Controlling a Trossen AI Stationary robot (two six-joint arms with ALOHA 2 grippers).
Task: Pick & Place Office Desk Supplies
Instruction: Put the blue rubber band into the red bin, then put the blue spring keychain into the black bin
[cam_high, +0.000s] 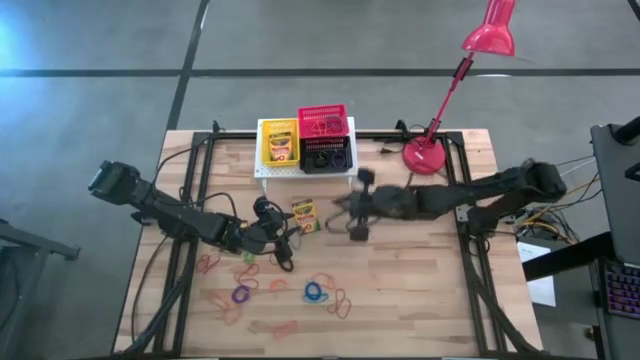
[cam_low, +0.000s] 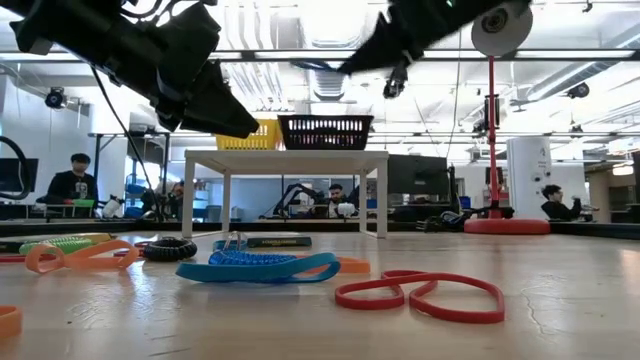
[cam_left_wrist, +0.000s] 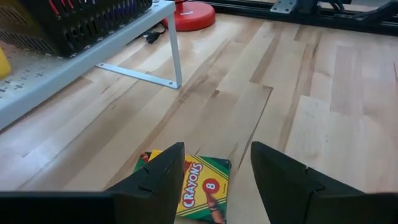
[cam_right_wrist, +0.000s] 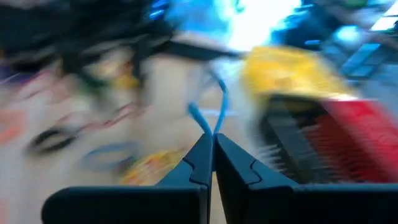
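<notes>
A yellow-and-green crayon box (cam_high: 303, 213) lies flat on the wooden table; in the left wrist view the crayon box (cam_left_wrist: 200, 186) sits below and between the fingers of my open left gripper (cam_left_wrist: 214, 155), which hovers above it. My right gripper (cam_right_wrist: 213, 138) is shut on a thin blue elastic loop (cam_right_wrist: 221, 106). It is raised over the table's middle (cam_high: 352, 205), right of the crayon box. Several coloured elastic loops (cam_high: 313, 292) lie on the near part of the table. A white stand (cam_high: 262, 170) carries yellow (cam_high: 279, 145), red (cam_high: 322, 122) and black (cam_high: 326, 157) baskets. My right gripper pinches the blue elastic loop between its two fingertips (cam_right_wrist: 202, 149). Two thin strands of the loop (cam_right_wrist: 198, 117) stick out beyond the tips. The loop is lifted clear of the table; the view is blurred, so which part is pinched cannot be told.
A red desk lamp (cam_high: 430, 155) stands at the far right of the table, its head (cam_high: 490, 35) reaching beyond the far edge. The stand's leg (cam_left_wrist: 176, 59) is just beyond the crayon box. People sit in the room behind (cam_low: 75, 180). Bare wood lies right of the loops (cam_high: 420, 280).
</notes>
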